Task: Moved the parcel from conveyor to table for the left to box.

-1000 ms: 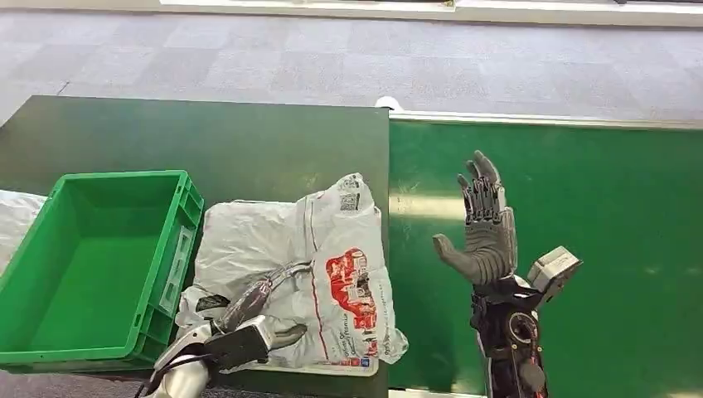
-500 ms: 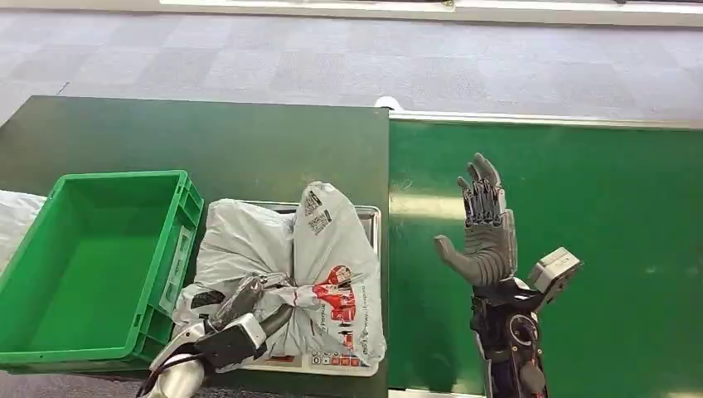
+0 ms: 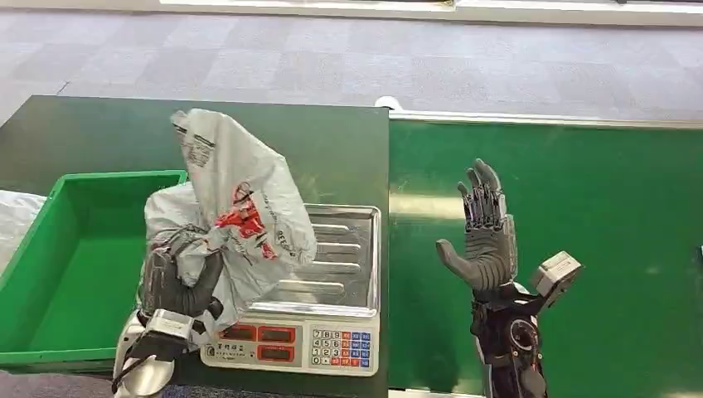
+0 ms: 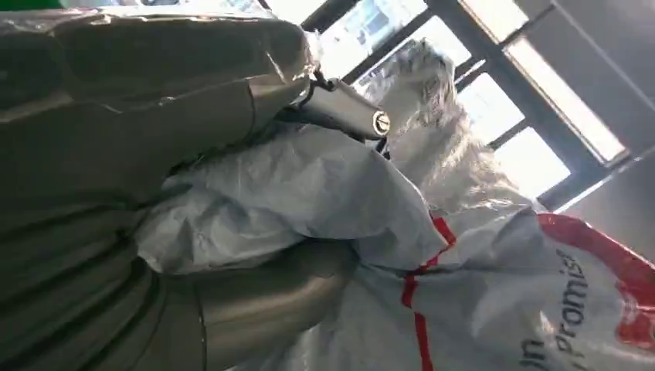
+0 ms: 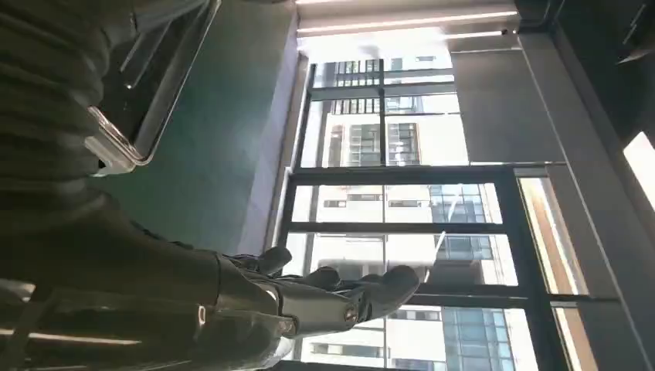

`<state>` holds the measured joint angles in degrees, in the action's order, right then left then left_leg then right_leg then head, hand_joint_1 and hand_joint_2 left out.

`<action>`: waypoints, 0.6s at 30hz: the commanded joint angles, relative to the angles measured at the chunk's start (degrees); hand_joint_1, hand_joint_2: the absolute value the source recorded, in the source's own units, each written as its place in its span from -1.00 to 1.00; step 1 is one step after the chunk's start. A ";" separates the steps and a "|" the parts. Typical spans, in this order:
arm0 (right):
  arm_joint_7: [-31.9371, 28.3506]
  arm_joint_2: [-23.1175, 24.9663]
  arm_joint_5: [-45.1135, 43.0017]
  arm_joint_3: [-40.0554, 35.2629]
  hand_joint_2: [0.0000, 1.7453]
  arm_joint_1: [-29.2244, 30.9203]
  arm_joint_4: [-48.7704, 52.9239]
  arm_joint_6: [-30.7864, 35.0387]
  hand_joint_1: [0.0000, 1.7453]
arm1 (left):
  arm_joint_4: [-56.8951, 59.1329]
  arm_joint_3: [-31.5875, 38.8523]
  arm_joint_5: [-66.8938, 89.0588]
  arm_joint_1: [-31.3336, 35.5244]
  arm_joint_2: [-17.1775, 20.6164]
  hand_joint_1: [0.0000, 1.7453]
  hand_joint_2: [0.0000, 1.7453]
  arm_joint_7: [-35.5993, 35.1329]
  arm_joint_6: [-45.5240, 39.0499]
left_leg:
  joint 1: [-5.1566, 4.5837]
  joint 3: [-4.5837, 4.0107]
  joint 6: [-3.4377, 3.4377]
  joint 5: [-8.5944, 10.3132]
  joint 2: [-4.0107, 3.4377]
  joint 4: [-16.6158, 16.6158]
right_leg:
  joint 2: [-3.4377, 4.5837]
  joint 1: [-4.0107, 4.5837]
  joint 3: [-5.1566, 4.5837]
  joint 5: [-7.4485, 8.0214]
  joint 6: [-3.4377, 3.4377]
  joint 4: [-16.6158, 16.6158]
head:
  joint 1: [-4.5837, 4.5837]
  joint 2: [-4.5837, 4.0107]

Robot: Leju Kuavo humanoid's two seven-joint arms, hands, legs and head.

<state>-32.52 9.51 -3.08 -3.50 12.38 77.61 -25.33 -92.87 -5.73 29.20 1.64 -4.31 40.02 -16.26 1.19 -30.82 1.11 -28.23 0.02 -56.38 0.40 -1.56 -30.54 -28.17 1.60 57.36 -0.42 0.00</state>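
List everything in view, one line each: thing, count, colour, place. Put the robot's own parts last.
parcel: one, grey plastic bag with red print, lifted off the scale in the left hand, beside the bin.
bin: one, green, on the table's left side.
scale: one, silver pan with a keypad, on the table beside the conveyor.
table: one, dark green.
conveyor: one, bright green, right of the table.
left hand: one, dark, gripping the parcel.
right hand: one, dark, fingers spread, raised above the conveyor.
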 commanded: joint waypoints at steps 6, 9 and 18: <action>-1.97 -1.45 -1.09 -0.24 1.00 -1.61 -1.92 0.66 -1.00 | -4.52 1.26 1.67 0.74 3.01 0.76 1.00 -0.02 -20.71 | 0.04 -0.05 -0.06 0.08 0.04 0.08 | -0.07 0.07 -0.06 0.07 -0.17 -0.08 | -0.02 0.00; -1.97 -1.45 -1.09 -0.24 1.00 -1.61 -1.92 0.66 -1.00 | -4.52 1.26 1.67 0.74 3.01 0.76 1.00 -0.02 -20.71 | 0.01 -0.01 -0.04 0.02 0.01 0.01 | -0.03 0.03 -0.03 0.02 -0.08 -0.01 | -0.02 0.00; -2.43 -1.46 -1.25 -0.42 1.00 -2.85 -1.06 1.40 -1.00 | -5.95 13.28 14.43 2.90 -3.39 0.70 1.00 -0.02 -23.74 | 0.05 -0.11 -0.07 0.07 0.02 0.01 | -0.05 0.08 -0.10 0.08 -0.14 -0.03 | 0.00 0.00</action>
<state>-34.42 9.16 -4.11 -3.39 10.04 77.61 -24.72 -98.05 -4.54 32.44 1.62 -2.32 40.04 -39.04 1.18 -30.81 1.12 -28.23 0.02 -56.37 0.41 -1.56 -30.55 -28.16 1.60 57.36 -0.42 0.00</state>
